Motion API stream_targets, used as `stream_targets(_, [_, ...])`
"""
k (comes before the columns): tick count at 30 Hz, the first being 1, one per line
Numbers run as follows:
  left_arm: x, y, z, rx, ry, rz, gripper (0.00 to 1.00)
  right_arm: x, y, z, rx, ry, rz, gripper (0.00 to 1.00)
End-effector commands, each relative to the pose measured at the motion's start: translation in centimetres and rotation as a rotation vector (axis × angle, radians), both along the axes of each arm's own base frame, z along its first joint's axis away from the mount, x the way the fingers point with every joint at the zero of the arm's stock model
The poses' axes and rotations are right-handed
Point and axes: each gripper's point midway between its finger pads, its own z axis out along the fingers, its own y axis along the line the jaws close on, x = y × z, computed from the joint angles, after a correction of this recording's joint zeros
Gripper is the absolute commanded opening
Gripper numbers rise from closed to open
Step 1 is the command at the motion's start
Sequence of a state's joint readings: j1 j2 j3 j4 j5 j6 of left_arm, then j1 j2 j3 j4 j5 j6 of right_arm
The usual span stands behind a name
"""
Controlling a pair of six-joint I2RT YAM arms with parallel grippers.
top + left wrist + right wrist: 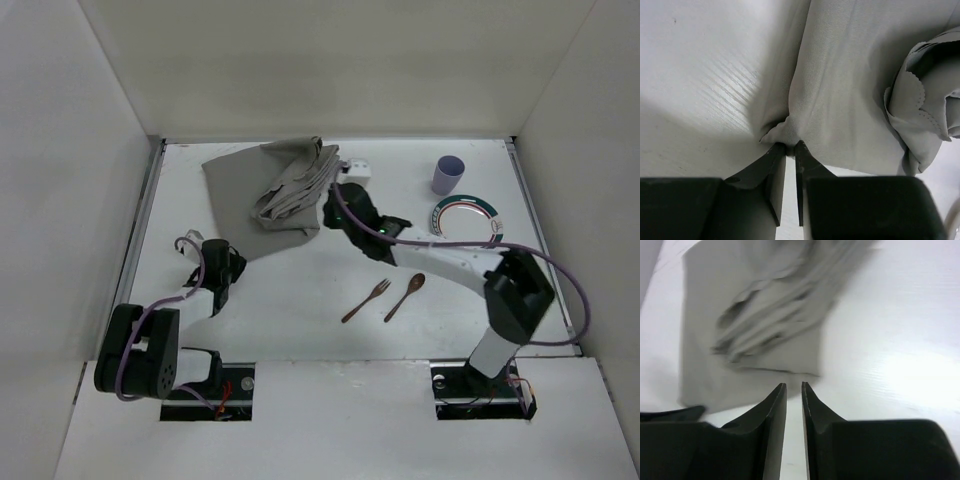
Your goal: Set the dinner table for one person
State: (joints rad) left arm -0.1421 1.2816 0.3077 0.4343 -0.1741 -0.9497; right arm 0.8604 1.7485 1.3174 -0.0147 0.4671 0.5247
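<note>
The white dinner table (300,310) carries a grey cloth mat (235,190), crumpled and folded over itself at the back centre. My left gripper (236,262) is shut on the mat's near corner. In the left wrist view the jaws (790,145) pinch a small bunch of the cloth (850,90). My right gripper (331,208) sits at the mat's right edge. In the right wrist view (794,385) its jaws are nearly together and empty, just short of the cloth (755,340). A brown fork (366,300) and a spoon (405,296) lie at centre right.
A lilac cup (448,174) stands at the back right, with a plate with a green rim (466,219) in front of it. A small white camera mount sits on the right gripper. White walls close in the table on three sides.
</note>
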Motion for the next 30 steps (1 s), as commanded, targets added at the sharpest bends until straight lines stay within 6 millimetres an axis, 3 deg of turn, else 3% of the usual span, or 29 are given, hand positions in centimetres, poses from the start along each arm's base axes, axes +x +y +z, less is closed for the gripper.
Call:
stream_targets(1, [0.5,1.7,1.2,0.036,-0.049,0.062,0.07,-0.2,-7.2,-1.5,0.058,0.003,-0.147,0.24])
stream_targets(3, [0.3,2.2,1.6,0.055,-0.064,0.08,0.07,-1.3,-10.3,-3.2,0.071,0.039,-0.192,0.24])
stream_targets(6, [0.0,2.6,1.4,0.078,-0.058,0.087,0.07,-1.7,-10.5,-4.0,0.065,0.056,-0.163,0.31])
stream_targets(7, [-0.1,2.5,1.3,0.078,-0.051,0.082,0.07,-1.3,-9.4,-3.6,0.059,0.051,-0.129,0.39])
stream_targets(10, [-0.2,2.2,1.2,0.07,-0.052,0.073,0.1,-0.9,-3.5,-1.9,0.059,0.019,0.014,0.71])
stream_targets(12, [-0.4,2.0,1.3,0.067,-0.054,0.067,0.1,-0.3,0.3,-1.1,0.068,0.003,0.078,0.81])
stream_targets(16, [-0.8,1.6,1.3,0.061,-0.06,0.056,0.11,2.2,5.6,-2.2,0.068,0.014,0.112,0.87])
stream_targets(19, [-1.2,1.4,1.1,0.06,-0.057,0.041,0.11,4.4,7.5,-4.2,0.051,0.051,0.075,0.9])
stream_targets(24, [-1.5,1.2,0.9,0.049,-0.06,0.027,0.11,6.3,9.8,-7.4,-0.001,0.13,0.057,0.91])
stream_targets(26, [-1.4,1.1,1.0,0.047,-0.067,0.023,0.11,7.0,10.6,-8.3,-0.024,0.145,0.055,0.86])
stream_targets(27, [-1.4,1.0,1.1,0.046,-0.07,0.022,0.1,7.3,10.9,-8.5,-0.032,0.15,0.057,0.75])
stream_targets(30, [-1.4,1.4,1.3,0.042,-0.078,0.038,0.09,7.9,10.7,-8.2,-0.046,0.145,0.023,0.23])
